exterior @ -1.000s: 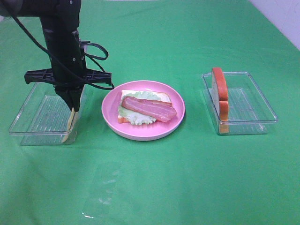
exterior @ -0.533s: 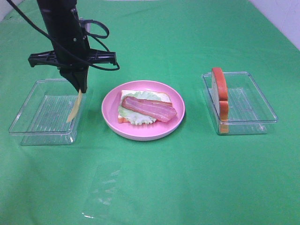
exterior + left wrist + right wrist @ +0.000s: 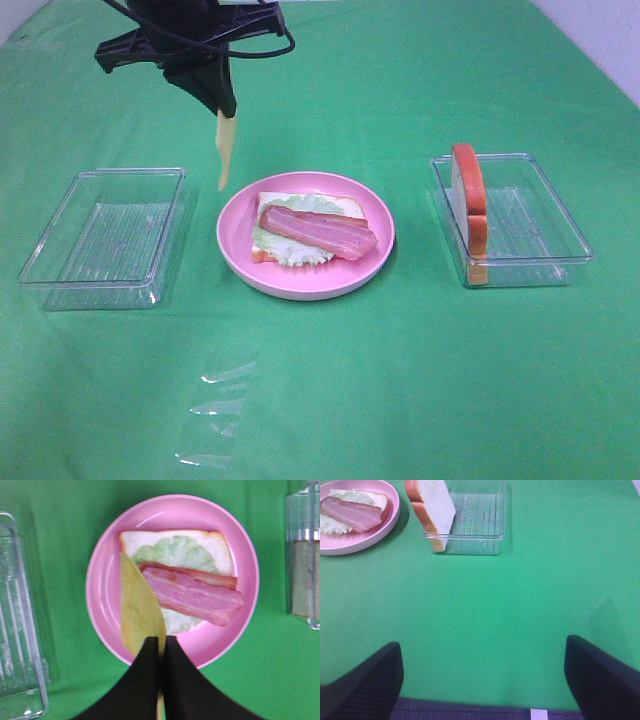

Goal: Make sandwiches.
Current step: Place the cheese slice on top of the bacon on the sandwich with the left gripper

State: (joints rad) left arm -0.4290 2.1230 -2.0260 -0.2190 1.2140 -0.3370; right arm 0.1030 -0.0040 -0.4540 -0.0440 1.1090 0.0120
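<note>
Holding a yellow cheese slice [image 3: 224, 150] by its top edge, the left gripper [image 3: 222, 100] is clamped on it above the table, just left of the pink plate [image 3: 375, 262]. Cheese hangs vertical, long axis down. The half-built sandwich [image 3: 310, 230], bread, lettuce, bacon, lies flat on the plate, below and to the right of the cheese. Right gripper [image 3: 482, 675] stands wide apart, empty, well away. Left arm is nearer; the top bread slice [image 3: 468, 195] stands upright in the right tray [image 3: 560, 225].
</note>
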